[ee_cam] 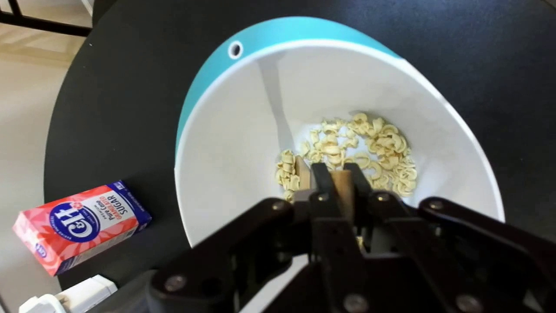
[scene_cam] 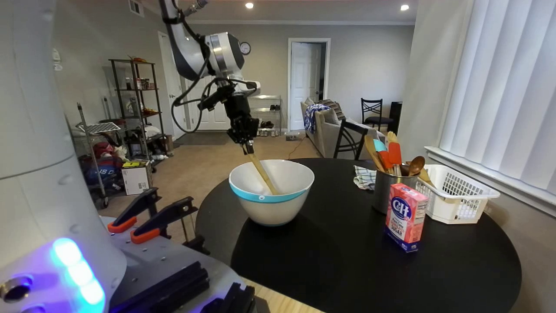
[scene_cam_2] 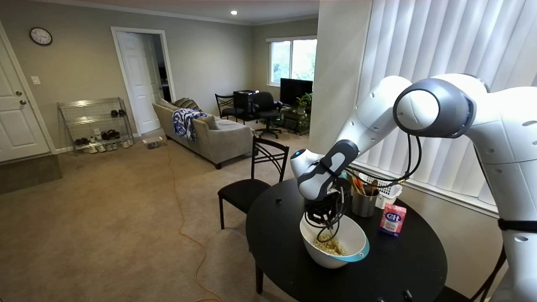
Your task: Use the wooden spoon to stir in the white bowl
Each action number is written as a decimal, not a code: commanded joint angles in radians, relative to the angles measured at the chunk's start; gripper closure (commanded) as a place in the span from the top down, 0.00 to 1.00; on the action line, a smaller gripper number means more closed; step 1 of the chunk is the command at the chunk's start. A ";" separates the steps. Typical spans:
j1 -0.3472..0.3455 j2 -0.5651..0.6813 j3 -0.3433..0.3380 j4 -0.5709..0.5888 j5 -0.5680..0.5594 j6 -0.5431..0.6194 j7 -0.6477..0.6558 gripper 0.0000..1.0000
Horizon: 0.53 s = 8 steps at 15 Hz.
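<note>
The white bowl [scene_cam: 271,211] with a turquoise band stands on the round black table [scene_cam: 330,265]. It also shows in an exterior view [scene_cam_2: 319,253] and the wrist view [ee_cam: 230,143]. Pale shell-like pasta pieces [ee_cam: 386,148] lie on its bottom. My gripper [scene_cam: 247,149] is above the bowl, shut on the upper end of the wooden spoon [scene_cam: 263,173]. The spoon slants down into the bowl. In the wrist view the handle end [ee_cam: 343,187] sits between the fingertips [ee_cam: 335,167], and the spoon's flat lower part [ee_cam: 302,174] shows among the pasta; the rest is hidden behind the fingers.
A pink sugar box [scene_cam: 406,217] stands beside the bowl. A metal utensil holder [scene_cam: 382,191] with several tools, a white slatted basket [scene_cam: 460,204] and a checked cloth [scene_cam: 365,177] are further off. A black chair [scene_cam_2: 247,188] stands at the table's edge.
</note>
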 commanded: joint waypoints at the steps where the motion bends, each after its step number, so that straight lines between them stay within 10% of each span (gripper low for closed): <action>1: 0.003 0.040 -0.022 -0.011 -0.019 0.095 0.075 0.04; 8: -0.011 -0.008 -0.011 -0.050 -0.010 0.208 0.123 0.04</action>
